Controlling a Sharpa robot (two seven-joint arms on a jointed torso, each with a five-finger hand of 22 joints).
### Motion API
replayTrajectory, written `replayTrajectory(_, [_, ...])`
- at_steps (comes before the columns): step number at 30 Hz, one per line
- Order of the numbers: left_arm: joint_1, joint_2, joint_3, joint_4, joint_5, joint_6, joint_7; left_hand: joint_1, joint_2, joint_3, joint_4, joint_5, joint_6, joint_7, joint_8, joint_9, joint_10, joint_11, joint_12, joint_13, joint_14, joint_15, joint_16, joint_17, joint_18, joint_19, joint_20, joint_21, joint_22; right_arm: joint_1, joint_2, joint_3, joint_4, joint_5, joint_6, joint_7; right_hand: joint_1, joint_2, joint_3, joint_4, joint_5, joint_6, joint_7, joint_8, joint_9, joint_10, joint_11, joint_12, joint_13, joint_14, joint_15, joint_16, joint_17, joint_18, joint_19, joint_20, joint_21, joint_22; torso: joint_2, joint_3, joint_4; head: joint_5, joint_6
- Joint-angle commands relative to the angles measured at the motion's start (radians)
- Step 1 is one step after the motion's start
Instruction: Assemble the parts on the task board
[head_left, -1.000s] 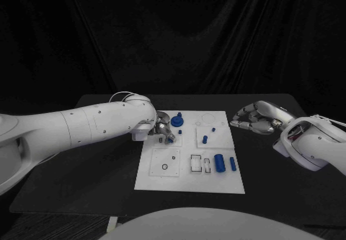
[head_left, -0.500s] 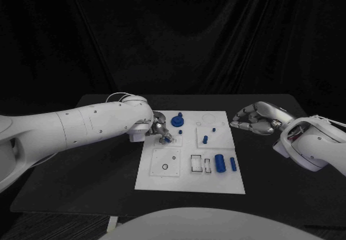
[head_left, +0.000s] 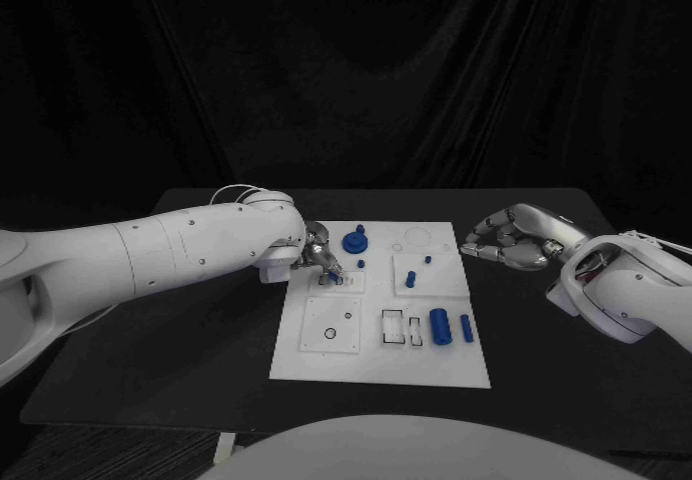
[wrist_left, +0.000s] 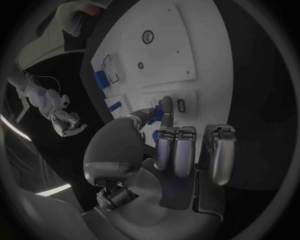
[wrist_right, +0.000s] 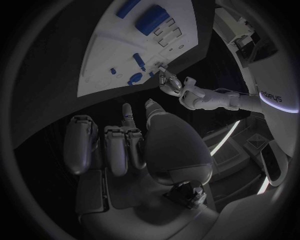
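Fingertips of the left hand (head_left: 320, 256) pinch a small blue part (wrist_left: 166, 107) over the task board (head_left: 378, 370). The right hand (head_left: 508, 238) hovers beside the board, fingers curled in, holding nothing.

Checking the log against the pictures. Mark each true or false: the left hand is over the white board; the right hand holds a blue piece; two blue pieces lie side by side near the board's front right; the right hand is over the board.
1. True: the left hand is over the white board.
2. False: the right hand holds nothing.
3. True: a thick blue piece and a thin blue piece lie side by side.
4. False: it is beside the board, over the black table.
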Motion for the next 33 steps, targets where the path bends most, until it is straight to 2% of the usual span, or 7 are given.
replayTrajectory(1, [-0.004,0.005,0.001,-0.003,0.01,-0.021,0.0,0.002,0.009,0.045,-0.038,-0.004,-0.008,-0.002,-0.003,0.001,0.104,-0.001,0.003,0.263,0.102,0.003,0.003,0.263,0.004,0.073,-0.001,-0.007,0.248,-0.002,-0.001,0.001,0.001,-0.002,0.003,-0.016,0.011,-0.002,-0.001,-0.004,0.003,0.007,-0.002,0.005,-0.001,0.103,0.006,0.001,0.264,0.1,0.008,-0.005,0.253,0.019,0.003,0.008,-0.005,0.184,-0.001,0.0006,-0.0007,0.0,0.0])
replayTrajectory(11, [-0.013,0.013,0.001,-0.017,0.01,-0.02,0.006,0.001,0.01,0.045,-0.038,-0.009,-0.01,-0.002,-0.004,0.002,0.104,-0.001,0.003,0.263,0.102,0.003,0.003,0.263,0.005,0.07,-0.001,-0.009,0.247,-0.003,-0.002,0.001,0.001,-0.002,0.003,-0.014,0.013,-0.002,0.0,-0.005,0.008,0.007,-0.002,0.005,-0.002,0.103,0.006,0.001,0.264,0.1,0.008,-0.005,0.253,0.019,0.003,0.008,-0.005,0.184,0.002,-0.0007,0.0007,-0.001,0.0])
replayTrajectory(33, [-0.025,0.021,0.001,-0.024,0.01,-0.014,0.02,0.001,0.011,0.047,-0.037,-0.013,-0.012,-0.001,-0.006,0.002,0.104,0.0,0.003,0.263,0.102,0.003,0.003,0.263,0.006,0.064,-0.001,-0.014,0.244,-0.003,-0.003,0.001,0.0,-0.002,0.001,-0.012,0.015,-0.002,0.0,-0.006,0.012,0.007,-0.002,0.005,-0.002,0.103,0.007,0.001,0.264,0.1,0.008,-0.005,0.253,0.019,0.003,0.008,-0.006,0.184,0.0,-0.0003,0.0002,0.001,0.0])
